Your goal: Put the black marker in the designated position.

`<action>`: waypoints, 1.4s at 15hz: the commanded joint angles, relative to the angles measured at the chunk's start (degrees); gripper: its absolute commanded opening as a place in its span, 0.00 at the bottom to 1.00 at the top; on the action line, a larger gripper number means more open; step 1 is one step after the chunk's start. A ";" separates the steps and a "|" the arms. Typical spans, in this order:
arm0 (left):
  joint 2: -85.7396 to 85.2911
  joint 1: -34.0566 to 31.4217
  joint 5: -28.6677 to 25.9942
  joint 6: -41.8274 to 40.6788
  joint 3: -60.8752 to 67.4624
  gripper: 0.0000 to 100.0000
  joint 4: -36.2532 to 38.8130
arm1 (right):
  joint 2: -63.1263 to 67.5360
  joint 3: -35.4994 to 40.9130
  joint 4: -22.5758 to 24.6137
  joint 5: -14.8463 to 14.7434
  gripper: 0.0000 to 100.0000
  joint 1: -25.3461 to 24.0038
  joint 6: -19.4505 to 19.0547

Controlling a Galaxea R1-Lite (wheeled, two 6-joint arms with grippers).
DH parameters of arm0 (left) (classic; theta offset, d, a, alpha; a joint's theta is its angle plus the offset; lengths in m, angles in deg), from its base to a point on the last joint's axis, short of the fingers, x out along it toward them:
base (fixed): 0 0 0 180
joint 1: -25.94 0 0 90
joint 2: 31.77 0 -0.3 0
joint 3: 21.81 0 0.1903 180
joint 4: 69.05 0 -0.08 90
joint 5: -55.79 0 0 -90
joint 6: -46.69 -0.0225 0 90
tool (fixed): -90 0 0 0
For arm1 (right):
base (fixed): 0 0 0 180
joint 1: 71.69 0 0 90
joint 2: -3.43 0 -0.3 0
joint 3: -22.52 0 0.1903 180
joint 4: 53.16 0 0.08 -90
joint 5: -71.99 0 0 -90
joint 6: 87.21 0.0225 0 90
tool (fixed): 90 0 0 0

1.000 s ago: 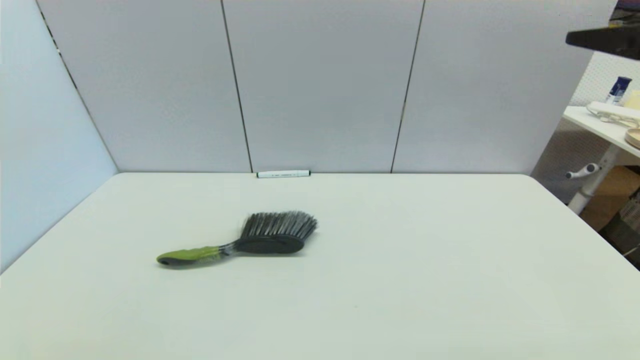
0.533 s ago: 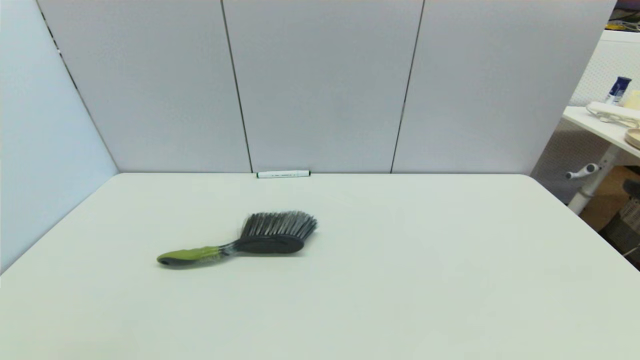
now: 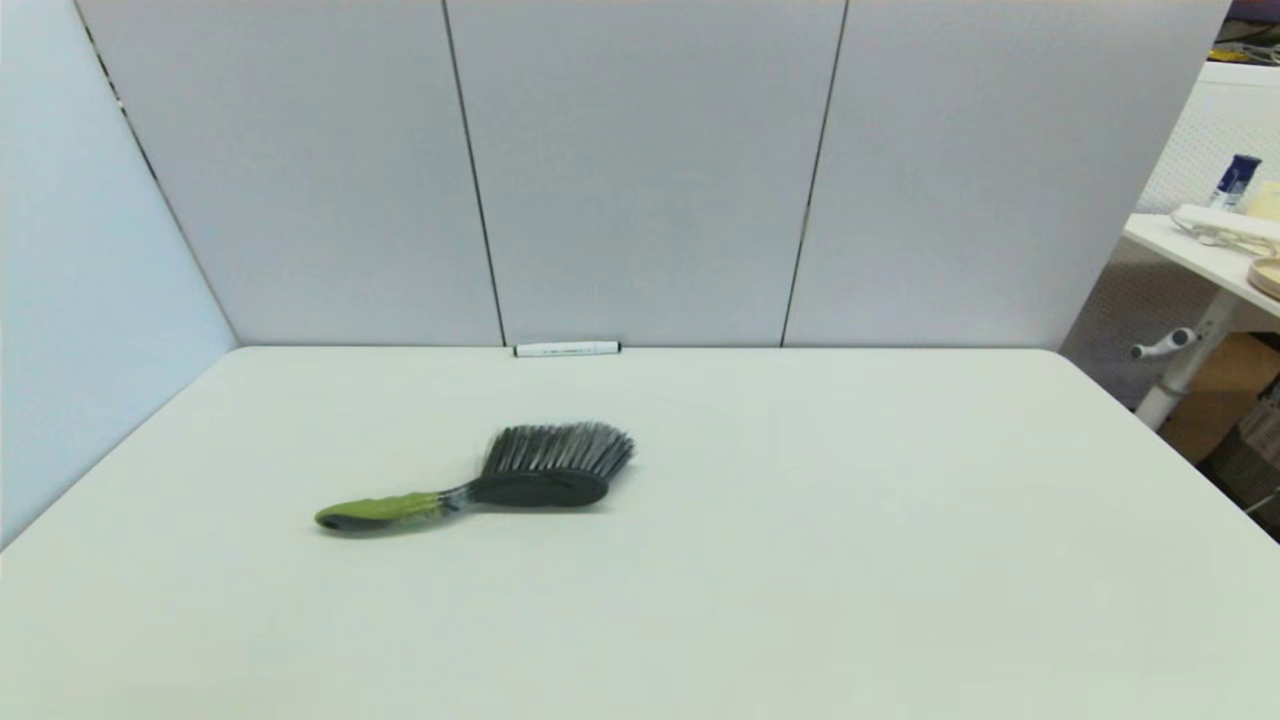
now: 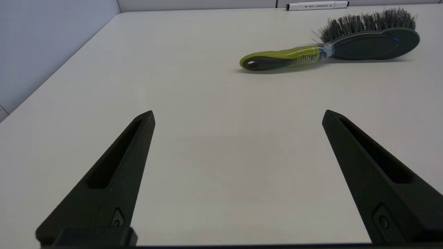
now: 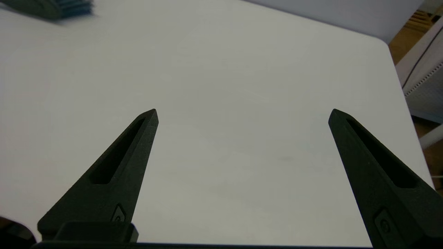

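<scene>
Head view shows almost the same scene as a second ago: the black marker (image 3: 566, 349) and the brush (image 3: 480, 483) lie where they lay then, and the only change is in the upper right corner, where a dark object that crossed the frame a second ago is gone. Neither arm appears in this view.

The left gripper (image 4: 238, 116) hovers low over the near left part of the table (image 3: 850, 520), its two fingers spread wide with nothing between them; it points across the tabletop toward the brush and the marker beyond. The right gripper (image 5: 243, 114) hangs over the right part of the table, also spread wide and empty, with the table's rounded right corner ahead of it and a blurred edge of the brush head at the frame's far corner.

The marker is a slim white cylinder with small dark ends, lying flat along the far edge of the table, right against the foot of the grey wall panels (image 3: 640, 170), beside a thin dark vertical seam (image 3: 489, 250). The brush rests nearer the middle, well apart from the marker: a glossy green handle with a dark grip inset, an oval dark grey back, and stiff dark bristles pointing toward the wall. The tabletop is smooth, matt off-white.
</scene>
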 commanded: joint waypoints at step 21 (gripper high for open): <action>0.07 -0.06 0.00 -0.01 0.00 1.00 0.00 | -20.33 16.53 5.86 -7.43 1.00 1.29 6.16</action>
